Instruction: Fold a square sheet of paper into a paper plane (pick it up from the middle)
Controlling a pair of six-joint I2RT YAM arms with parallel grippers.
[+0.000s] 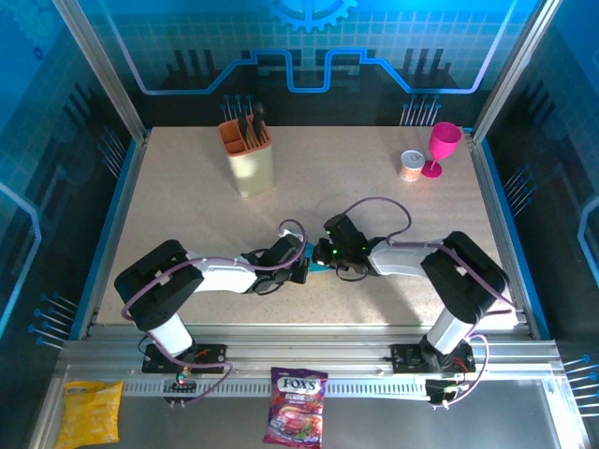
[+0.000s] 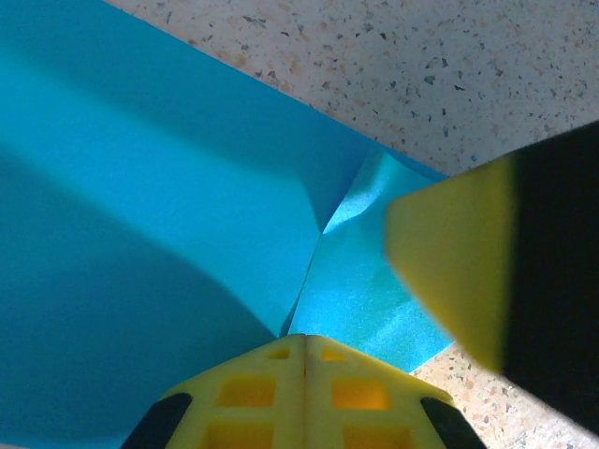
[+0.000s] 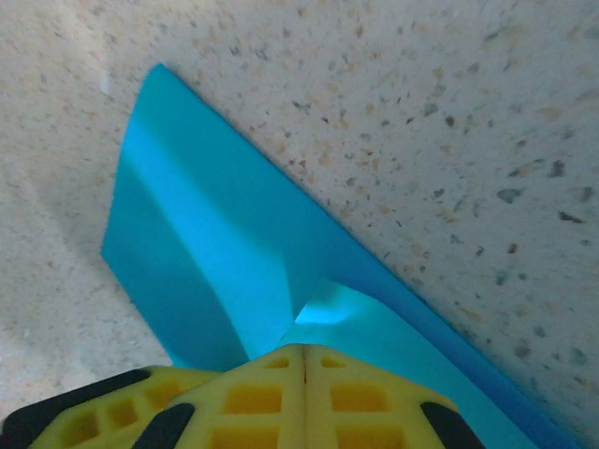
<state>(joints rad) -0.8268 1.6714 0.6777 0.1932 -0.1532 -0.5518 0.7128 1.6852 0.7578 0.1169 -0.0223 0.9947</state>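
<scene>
Speckled beige table [image 1: 187, 215] across the middle of the top view. Left arm [image 1: 215, 276] and right arm [image 1: 421, 257] folded low over its near half, ends meeting just below frame centre. Beige utensil holder [image 1: 249, 164] at upper left, well apart from them.

Sheet of paper [image 1: 319, 268] at that meeting point, from above a small cyan sliver between the two arm ends. In the left wrist view, sheet of paper [image 2: 140, 215] bright cyan-blue, plain and unmarked, spread over left and centre of the frame; overlapping layers, a lighter flap at centre right, one crease line running down to the fingertips. In the right wrist view, sheet of paper [image 3: 206, 224] as a long tented strip from upper left to lower right, shaded on its left face, buckled into a small crumple at the fingertips.

Left gripper [image 2: 304, 348] at bottom centre: yellow jaws pressed together, pinching the sheet at the crease. Right gripper [image 3: 304, 354] at bottom centre: jaws likewise closed, clamped on the crumpled spot.

Pink goblet [image 1: 442, 148] and small can [image 1: 411, 166] at upper right.
</scene>
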